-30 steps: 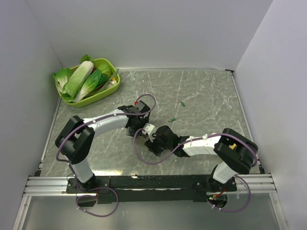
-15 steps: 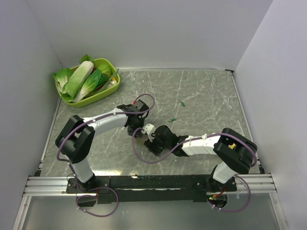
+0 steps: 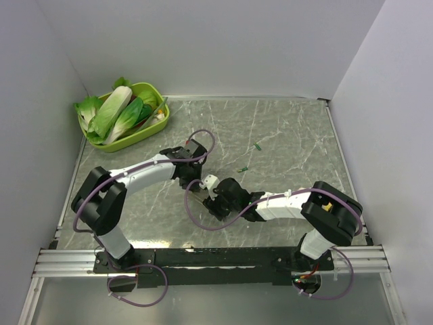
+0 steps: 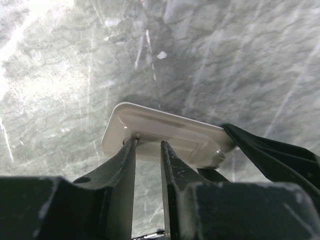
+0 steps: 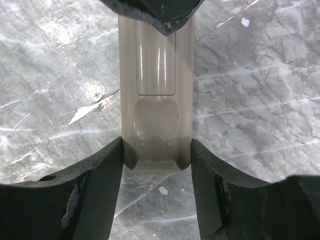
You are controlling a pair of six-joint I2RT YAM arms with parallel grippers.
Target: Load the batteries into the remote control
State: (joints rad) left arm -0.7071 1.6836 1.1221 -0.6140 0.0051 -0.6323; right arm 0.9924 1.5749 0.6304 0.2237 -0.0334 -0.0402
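Top cam: high, behind arm bases, looking down on whole counter (image 3: 284, 135). Wrist cams very close, looking down along left gripper (image 4: 148, 145) and right gripper (image 5: 156, 150). Both share the remote control (image 4: 165, 132), different angles; top covers it too.

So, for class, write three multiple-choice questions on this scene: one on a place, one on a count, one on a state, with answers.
1. Where is the green tray?
A. far left corner of the table
B. near right corner
C. centre

2. How many batteries lie loose on the table?
A. none
B. two
C. five

3. How is the remote?
A. lying untouched
B. clamped by the right gripper
C. standing in the tray

Answers: 1 A, it sits by the back and left walls. 2 B, two green sticks lie there. 3 B, its fingers press both long edges.
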